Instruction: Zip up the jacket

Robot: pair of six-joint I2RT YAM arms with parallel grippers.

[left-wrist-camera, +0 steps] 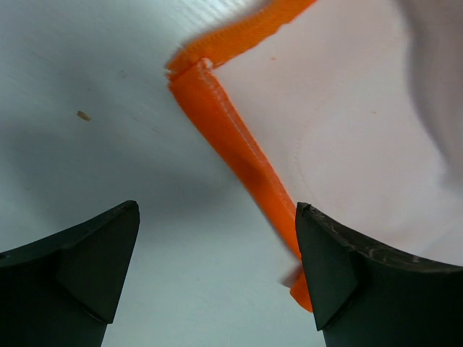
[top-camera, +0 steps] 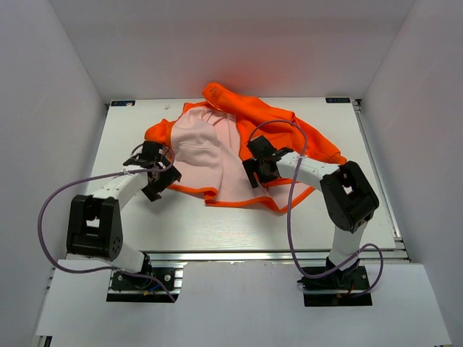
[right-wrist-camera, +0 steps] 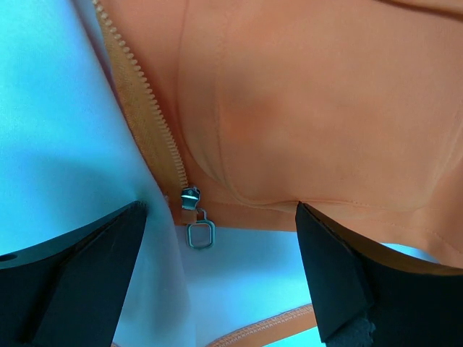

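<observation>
Right end effector [right-wrist-camera: 221,217], nearest, is wide open, holding nothing; the small metal slider [right-wrist-camera: 190,196] w/ wire pull ring [right-wrist-camera: 201,233] sits right in its gap, at the end of the toothed zipper tape [right-wrist-camera: 141,94]. Left end effector [left-wrist-camera: 217,210] is open and empty too, the stitched orange hem [left-wrist-camera: 230,148] of the jacket [top-camera: 289,126] running to one side of it; jacket lies spread on the desk [top-camera: 239,231], smooth pale lining [top-camera: 206,155] up, below both. I judge: pinch the thin ring squarely, not soft fabric, & hold hem taut.
</observation>
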